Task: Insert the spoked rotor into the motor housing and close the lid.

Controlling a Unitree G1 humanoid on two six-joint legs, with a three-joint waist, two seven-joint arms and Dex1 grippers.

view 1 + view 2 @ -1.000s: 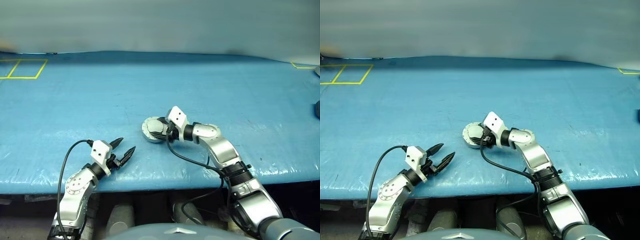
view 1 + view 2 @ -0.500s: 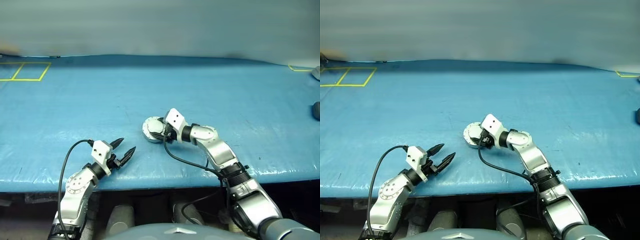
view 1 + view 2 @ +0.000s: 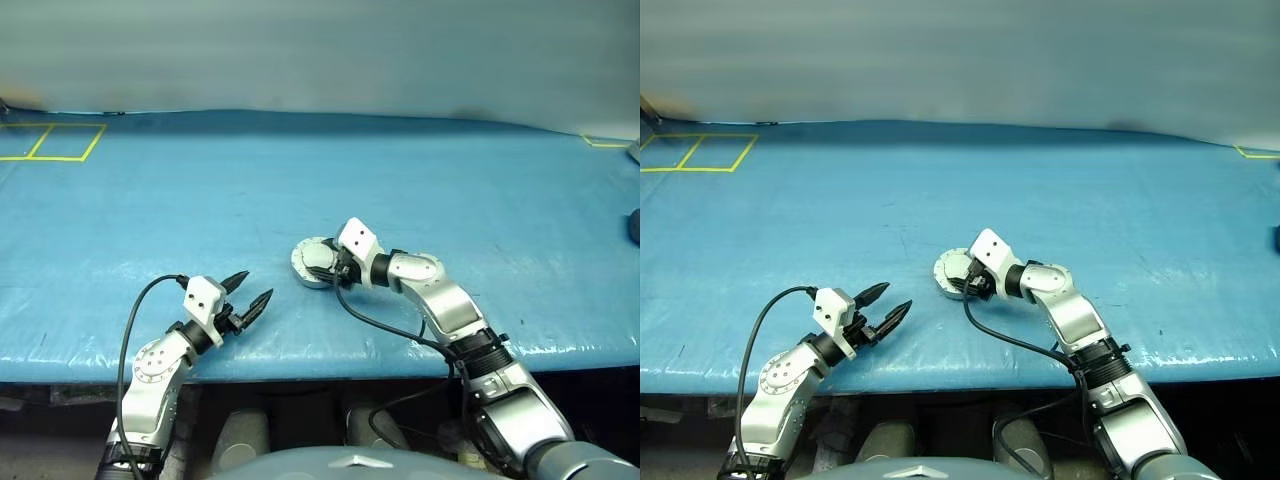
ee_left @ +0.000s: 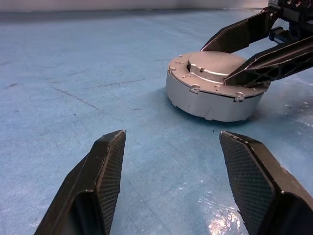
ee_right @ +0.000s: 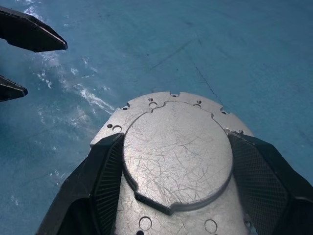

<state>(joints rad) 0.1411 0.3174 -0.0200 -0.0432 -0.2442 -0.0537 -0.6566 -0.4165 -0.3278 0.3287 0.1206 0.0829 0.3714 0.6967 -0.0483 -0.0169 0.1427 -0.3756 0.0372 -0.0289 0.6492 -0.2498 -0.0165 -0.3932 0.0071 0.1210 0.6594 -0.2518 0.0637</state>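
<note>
The housing [image 4: 213,93] sits on the blue table [image 3: 200,190] near its front edge with the lid [image 5: 177,154] shut on top, so the rotor is presumably inside. The right gripper [image 5: 171,161] straddles the lid with spread fingers; it is most likely gripping the lid's raised centre. The left gripper [image 3: 247,298] hangs open and empty nearby. The housing looks a stiff, dense, smooth metal puck, likely slippery, best taken across its side wall.
</note>
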